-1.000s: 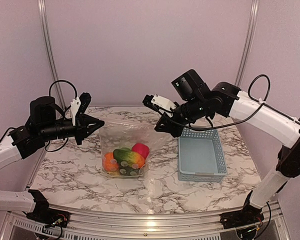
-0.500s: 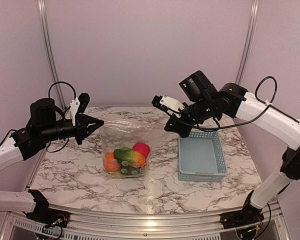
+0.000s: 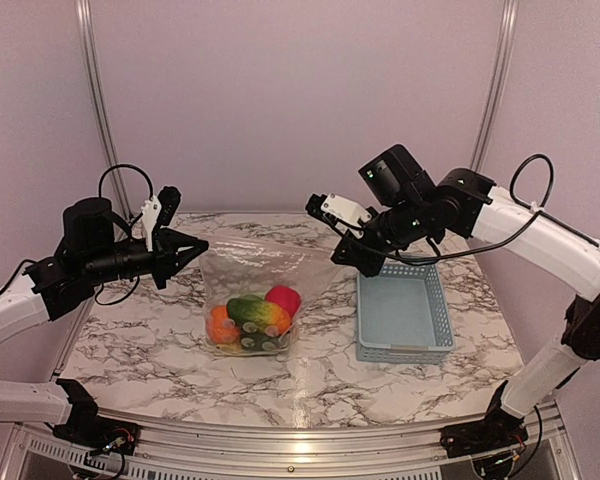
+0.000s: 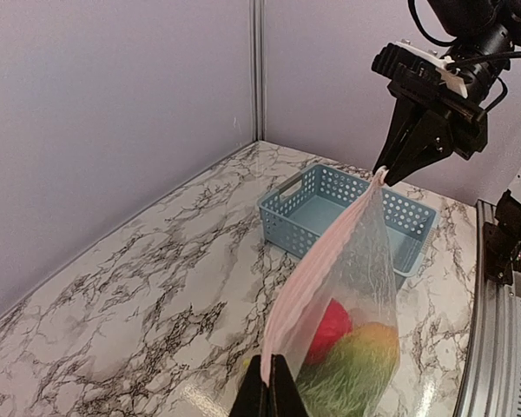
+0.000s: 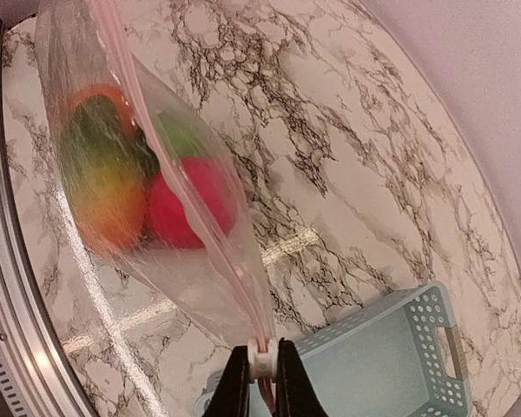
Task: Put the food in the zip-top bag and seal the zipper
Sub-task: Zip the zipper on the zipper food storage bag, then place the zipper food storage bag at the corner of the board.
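The clear zip-top bag (image 3: 265, 285) hangs stretched between my two grippers, its bottom resting on the marble table. Inside lies the food (image 3: 248, 320): a red apple (image 5: 191, 204), a green-orange mango (image 4: 365, 360) and an orange piece (image 3: 218, 325). My left gripper (image 3: 200, 246) (image 4: 272, 382) is shut on the left end of the pinkish zipper (image 4: 326, 256). At the right end, my right gripper (image 3: 342, 254) (image 5: 261, 363) is shut on the white slider tab (image 5: 261, 365). The zipper strip (image 5: 178, 187) runs taut and looks closed along its length.
A grey-blue perforated basket (image 3: 402, 312) sits on the table just right of the bag, below my right gripper. Marble tabletop (image 3: 140, 330) lies around it, with lilac walls behind and a metal rail along the near edge.
My right gripper has slid to the right along the bag's mouth with the slider, stretching the top edge. In the last half second it barely moved. The left arm held still.
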Robot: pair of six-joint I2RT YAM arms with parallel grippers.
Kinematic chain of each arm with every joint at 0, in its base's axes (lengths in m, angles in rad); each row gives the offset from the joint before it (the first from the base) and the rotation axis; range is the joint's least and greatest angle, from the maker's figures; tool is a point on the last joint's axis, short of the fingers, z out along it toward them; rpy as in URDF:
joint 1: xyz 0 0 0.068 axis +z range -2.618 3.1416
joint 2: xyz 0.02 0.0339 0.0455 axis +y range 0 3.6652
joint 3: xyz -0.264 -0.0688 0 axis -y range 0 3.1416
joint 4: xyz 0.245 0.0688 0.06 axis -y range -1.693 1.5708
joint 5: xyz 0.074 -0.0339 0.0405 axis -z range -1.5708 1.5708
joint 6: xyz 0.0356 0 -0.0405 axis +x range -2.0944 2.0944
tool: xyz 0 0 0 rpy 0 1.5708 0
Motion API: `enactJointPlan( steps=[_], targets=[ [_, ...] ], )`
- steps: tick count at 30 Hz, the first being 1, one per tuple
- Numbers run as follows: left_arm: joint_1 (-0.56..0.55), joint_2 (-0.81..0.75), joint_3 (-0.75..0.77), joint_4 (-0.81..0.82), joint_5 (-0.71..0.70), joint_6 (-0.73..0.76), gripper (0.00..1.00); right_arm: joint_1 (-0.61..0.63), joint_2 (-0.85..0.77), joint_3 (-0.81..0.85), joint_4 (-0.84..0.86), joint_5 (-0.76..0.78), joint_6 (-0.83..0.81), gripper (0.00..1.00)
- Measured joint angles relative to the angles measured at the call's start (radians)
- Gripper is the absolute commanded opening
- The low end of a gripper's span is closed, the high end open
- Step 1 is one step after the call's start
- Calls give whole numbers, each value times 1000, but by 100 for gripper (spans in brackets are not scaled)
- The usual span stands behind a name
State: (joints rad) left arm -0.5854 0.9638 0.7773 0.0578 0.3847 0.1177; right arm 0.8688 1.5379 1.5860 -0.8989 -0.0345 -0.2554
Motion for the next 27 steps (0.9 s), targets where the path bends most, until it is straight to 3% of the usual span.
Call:
enactJointPlan(
  steps=[14,20,27],
  targets=[
    [13,39,-12,58,-8,-14,0,-5,-4,-10,-6,28,-4,9],
    [27,138,0,150,-57,-33,0,-30,119,145,-37,83,-6,10],
    [29,263,129,214,-90,-47,0,-85,278,359,-32,118,7,14]
  ],
)
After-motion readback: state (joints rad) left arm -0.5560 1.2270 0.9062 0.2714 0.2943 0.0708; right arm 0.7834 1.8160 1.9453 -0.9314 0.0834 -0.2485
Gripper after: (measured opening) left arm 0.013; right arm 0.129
